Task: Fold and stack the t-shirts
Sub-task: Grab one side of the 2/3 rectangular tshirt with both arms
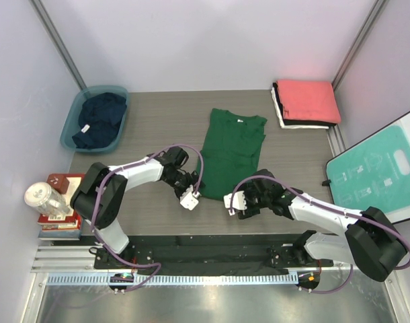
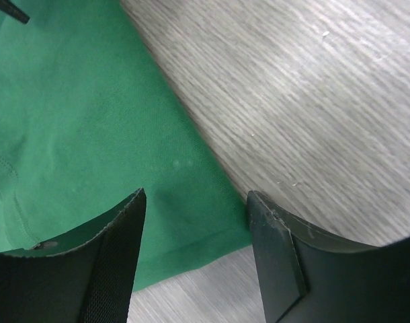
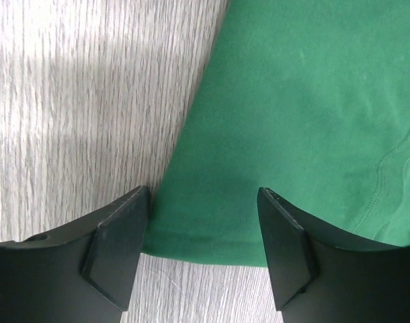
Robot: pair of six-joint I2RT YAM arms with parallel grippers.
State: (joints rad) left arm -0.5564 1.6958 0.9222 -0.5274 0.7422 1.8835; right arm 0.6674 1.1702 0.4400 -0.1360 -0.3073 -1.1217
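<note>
The dark green t-shirt (image 1: pixel 232 149) lies flat mid-table, folded lengthwise, collar at the far end. My left gripper (image 1: pixel 190 200) is open at its near left hem corner. In the left wrist view the fingers (image 2: pixel 117 269) straddle that corner of the green t-shirt (image 2: pixel 91 134), with the gripper (image 2: pixel 196 195) low over it. My right gripper (image 1: pixel 235 202) is open at the near right of the hem. In the right wrist view the gripper (image 3: pixel 203 192) has the green t-shirt's (image 3: pixel 292 101) hem corner between its spread jaws. A navy t-shirt (image 1: pixel 101 116) lies crumpled. Folded coral-red, black and white t-shirts (image 1: pixel 306 101) are stacked at the far right.
The navy t-shirt sits in a teal tub (image 1: pixel 70 124) at the far left. A teal-and-white instruction board (image 1: pixel 376 175) leans at the right edge. A jar (image 1: pixel 45 198) on books stands off the table's left side. Bare wood-grain table (image 1: pixel 158 128) surrounds the green shirt.
</note>
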